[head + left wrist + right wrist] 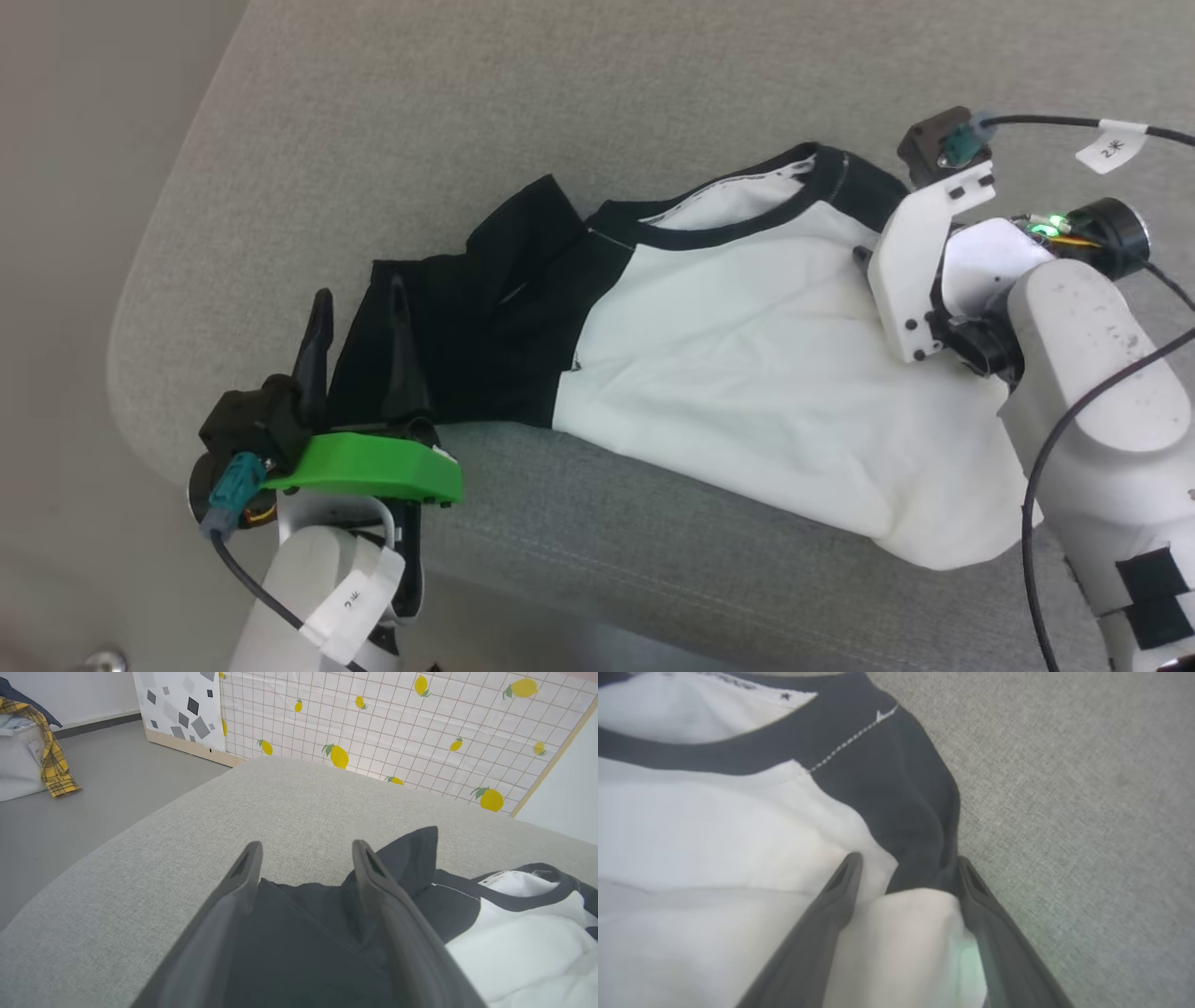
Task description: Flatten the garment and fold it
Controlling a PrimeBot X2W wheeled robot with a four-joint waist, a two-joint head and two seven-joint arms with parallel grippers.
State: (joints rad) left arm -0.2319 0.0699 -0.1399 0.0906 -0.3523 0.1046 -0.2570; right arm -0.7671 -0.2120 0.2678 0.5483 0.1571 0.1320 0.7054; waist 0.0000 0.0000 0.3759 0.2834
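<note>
Black sleeve fabric (467, 317) is lying bunched at the left end of the garment (700, 345), well left of the neck opening (738, 201) and nearer the robot. The left hand (359, 289) is poised there with its two fingers spread wide, one over the black cloth and the other at its edge, gripping nothing. On the near right of the neck opening, the white body panel (794, 401) is lying on the grey upholstered seat (560, 93), short of its front edge. Just right of the neck opening, the right hand (909, 858) is also standing wide open, with a soft roll of white cloth and the black shoulder cloth (901, 788) sitting between its fingers unpinched. The garment is looking light, limp and unbreakable; it is sagging wherever nothing is supporting it, and on the rough weave of the seat it is likely dragging rather than sliding, so a lifted corner is probably pulling wrinkles along behind it. The best holds are seeming to be the doubled, stitched parts: the sleeve end left of the neck opening and the shoulder seam (850, 742) beside it on the right, each pinched through both layers. Beyond the neck opening, seat fabric is stretching away.
</note>
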